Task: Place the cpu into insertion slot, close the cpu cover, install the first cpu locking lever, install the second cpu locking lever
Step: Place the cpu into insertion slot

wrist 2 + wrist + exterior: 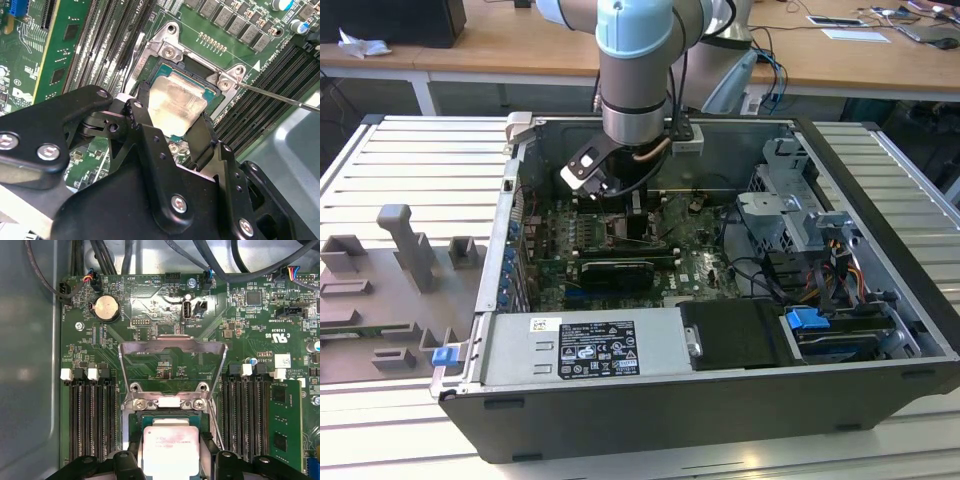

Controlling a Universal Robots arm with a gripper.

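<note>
- In the exterior view, the pale blue and grey arm (635, 80) reached down into an open black metal computer case (880, 230) that lay on a ribbed grey table (380, 150). The gripper (632, 228) stood over the green circuit board (705, 265). At the near side, a white printed label (595, 350) sat on a silvery box, its writing too small to read.
- In the second wrist view, matte black bolted fingers (200, 135) pinched the cpu (177, 102) by two opposite edges. The cpu was a flat square chip with a dull, pale metal top. It sat at the insertion slot (161, 74); I could not tell whether it was fully seated. A thin steel locking lever (280, 97) slanted beside the socket.
- In the first wrist view, the cpu (167, 450) bore faint lines of print. The cpu cover (172, 346), a thin silvery frame with a square window, stood raised open on the slot's far side. Long black memory slots (92, 420) flanked the socket, and a round silvery coin battery (106, 307) lay farther off.
</note>
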